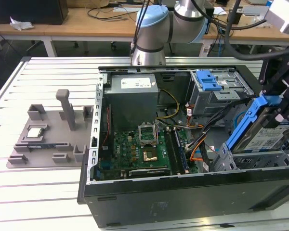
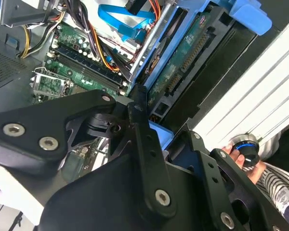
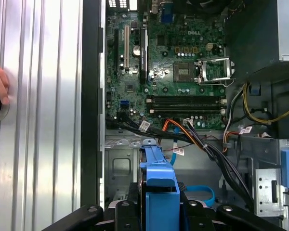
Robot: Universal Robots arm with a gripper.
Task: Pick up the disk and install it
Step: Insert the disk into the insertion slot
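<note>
One disk (image 1: 274, 137), a flat silver slab with a white-and-blue label and blue edge rails, held tilted on end by the single gripper (image 3: 160, 211), jaws closed on its sides, above the grey drive cage (image 1: 257, 159) of the one open computer case (image 1: 183, 197).

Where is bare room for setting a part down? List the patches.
Bare slatted table surrounds the grey fixture tray at the exterior view's left. Inside the computer case, cables and the disk crowd everything.
</note>
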